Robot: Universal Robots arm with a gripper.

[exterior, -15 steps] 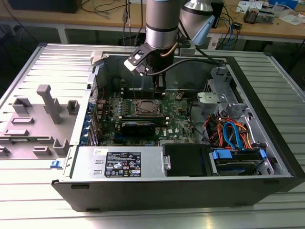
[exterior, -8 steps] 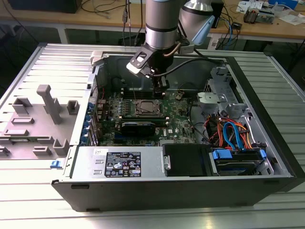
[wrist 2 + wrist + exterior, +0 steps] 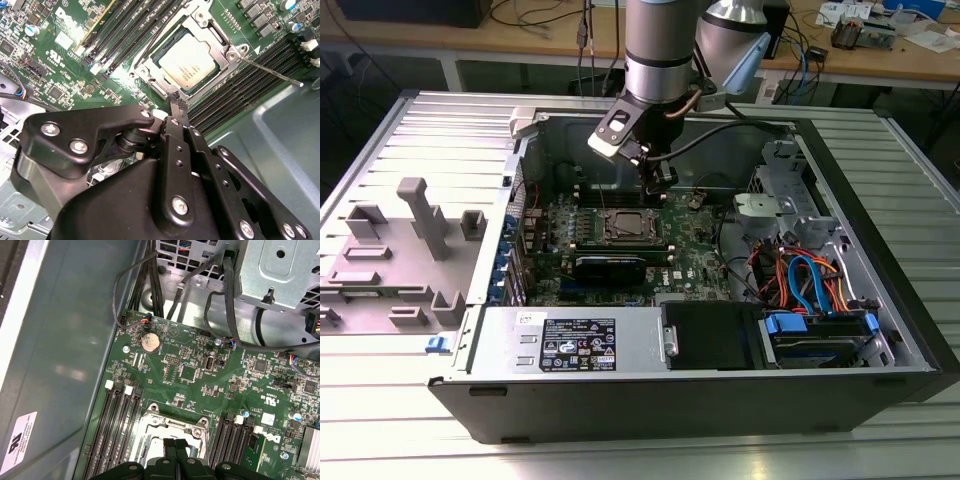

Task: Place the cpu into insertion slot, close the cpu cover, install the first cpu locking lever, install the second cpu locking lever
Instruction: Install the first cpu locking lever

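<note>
In the second wrist view the cpu (image 3: 192, 60) lies flat in the insertion slot (image 3: 159, 86), silver top up. The cpu cover (image 3: 220, 39) is folded down around it as a silver frame. One thin locking lever (image 3: 272, 71) sticks out loose across the black memory slots; another thin lever (image 3: 150, 42) runs along the opposite side of the socket. My gripper (image 3: 175, 104) is shut with nothing between its fingers, its tip just off a corner of the socket. In the exterior view the gripper (image 3: 660, 188) hangs just behind the insertion slot (image 3: 632, 228). In the first wrist view the gripper (image 3: 175, 444) is over the slot (image 3: 172, 426).
Memory slots (image 3: 240, 75) flank the socket on both sides. A coin battery (image 3: 150, 342) and black cables (image 3: 225, 300) lie beyond it. A power supply (image 3: 575, 340) and a drive bay with blue and orange cables (image 3: 810, 280) fill the case front. A grey fixture (image 3: 420, 220) stands outside the case.
</note>
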